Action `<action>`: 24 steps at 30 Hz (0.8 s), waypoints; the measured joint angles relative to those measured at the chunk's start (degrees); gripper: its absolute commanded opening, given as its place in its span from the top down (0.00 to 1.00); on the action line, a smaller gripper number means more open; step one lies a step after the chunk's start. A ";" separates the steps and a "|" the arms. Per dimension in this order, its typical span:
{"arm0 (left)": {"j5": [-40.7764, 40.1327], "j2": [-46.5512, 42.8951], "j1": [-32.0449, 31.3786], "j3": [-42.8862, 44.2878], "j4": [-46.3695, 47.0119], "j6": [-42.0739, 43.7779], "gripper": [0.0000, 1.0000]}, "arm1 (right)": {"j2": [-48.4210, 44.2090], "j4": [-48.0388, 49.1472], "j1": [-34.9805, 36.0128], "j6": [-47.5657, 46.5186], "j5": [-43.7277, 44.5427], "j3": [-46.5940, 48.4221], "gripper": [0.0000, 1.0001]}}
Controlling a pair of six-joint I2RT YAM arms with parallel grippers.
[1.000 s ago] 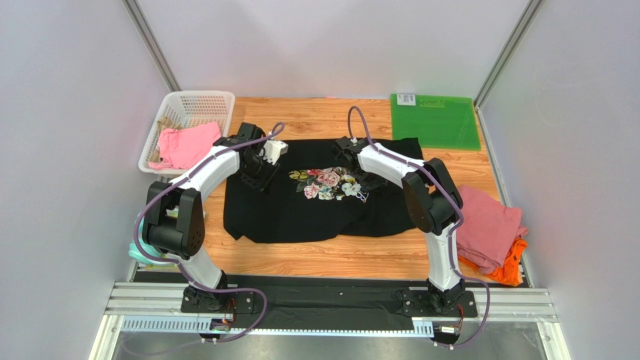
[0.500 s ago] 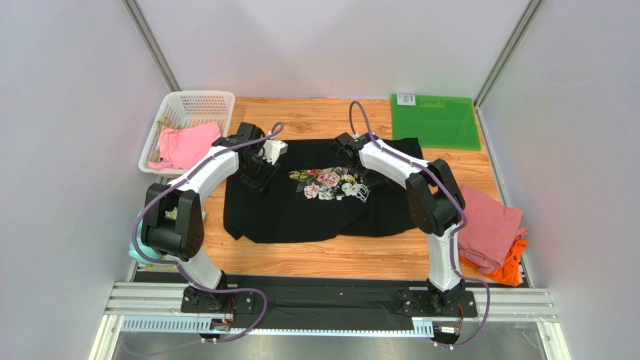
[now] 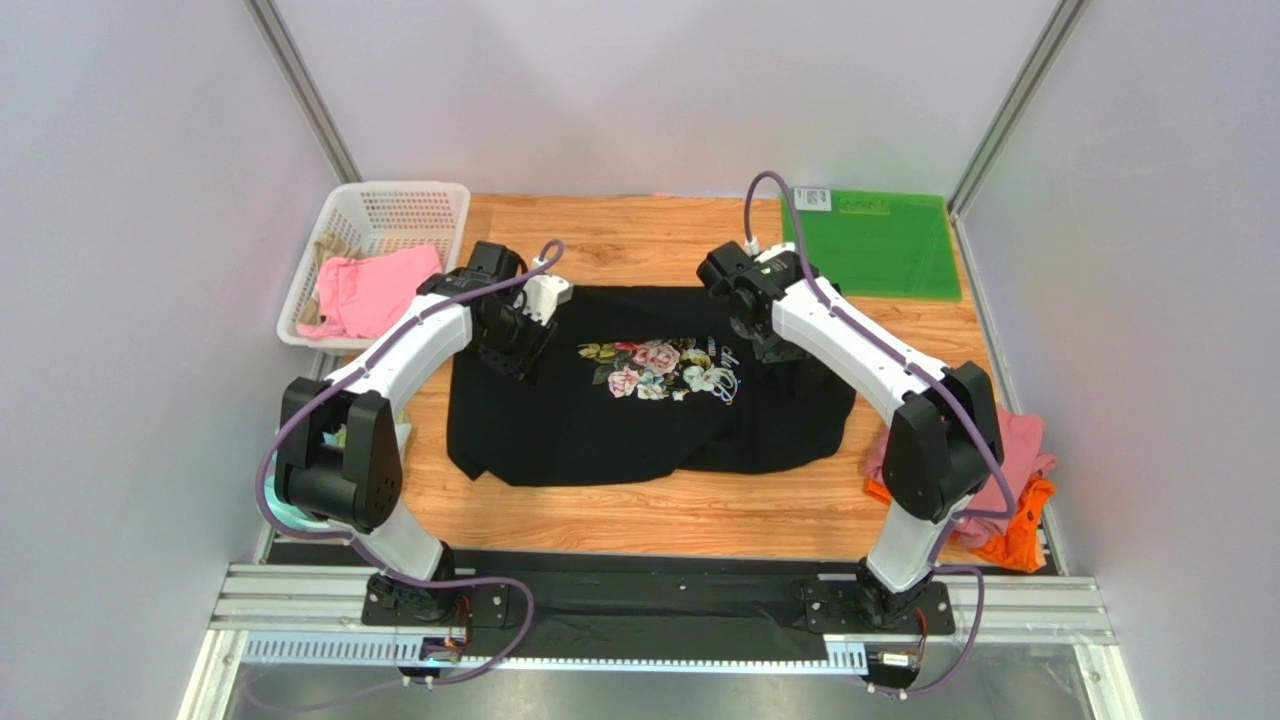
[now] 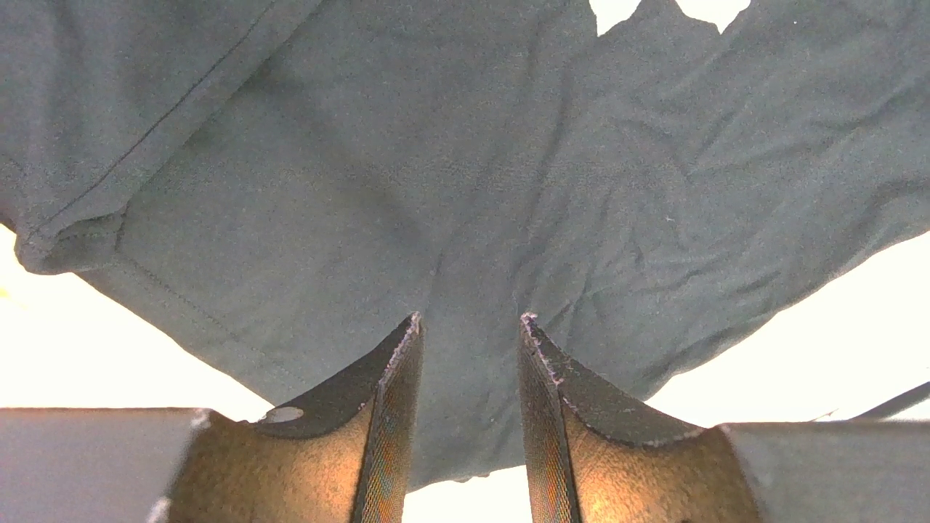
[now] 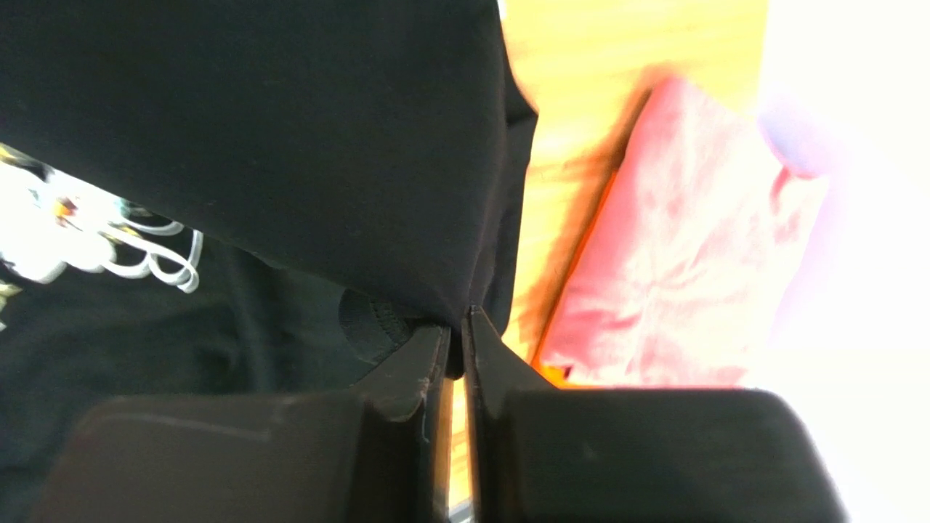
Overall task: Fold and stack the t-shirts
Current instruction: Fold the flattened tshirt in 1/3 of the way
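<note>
Black t-shirt [image 3: 631, 413]: spread across the middle of the wooden table [image 3: 646, 518], floral print up; its far right portion is lifted off the surface into a hanging fold.
Right gripper [image 5: 458, 327]: clenched on a pinch of that black cloth, jaws nearly touching, the fabric draping away from them in the wrist view.
Left gripper [image 4: 467, 338]: jaws part-way apart above the black cloth, not holding it.
Other shirts: dusty-pink t-shirt [image 3: 1029, 443] lying on the orange t-shirt [image 3: 1026, 533] at the right table edge, partly behind the right arm; a lighter pink cloth [image 3: 365, 290] in the white basket [image 3: 394, 203].
Green mat [image 3: 879, 248]: flat at the far right corner, bare.
Step in hand: starting the first fold of the black shirt, by my reading.
Next move: likely carrying the lifted edge over, both sides evenly, without dragging the rest.
Change from a second ago: the right arm has swung rightward and raised the cloth; the left arm is unmoved.
</note>
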 measured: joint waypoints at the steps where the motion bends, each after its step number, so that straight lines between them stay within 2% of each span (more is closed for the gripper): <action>1: -0.02 -0.15 0.00 0.00 0.00 0.00 0.56 | -0.02 -0.15 0.00 0.26 -0.44 -1.01 0.72; 5: -0.11 -1.29 0.00 0.00 -0.02 0.02 0.56 | 0.13 -0.48 0.00 0.87 -2.93 -6.19 0.60; 8: -0.15 -1.77 0.00 0.00 -0.02 0.02 0.56 | 0.48 -1.42 -0.02 1.31 -3.80 -7.63 0.57; 13: -0.13 -1.77 0.00 0.00 -0.04 0.02 0.56 | 0.50 -2.97 -0.02 2.01 -4.94 -4.42 0.57; 16: -0.15 -1.77 0.00 0.00 -0.07 0.00 0.56 | 0.02 -1.66 0.70 2.40 -8.61 -2.36 0.59; 24: -0.20 -1.77 0.00 0.00 -0.09 0.00 0.56 | 2.12 5.64 8.85 2.67 -18.03 -3.48 0.65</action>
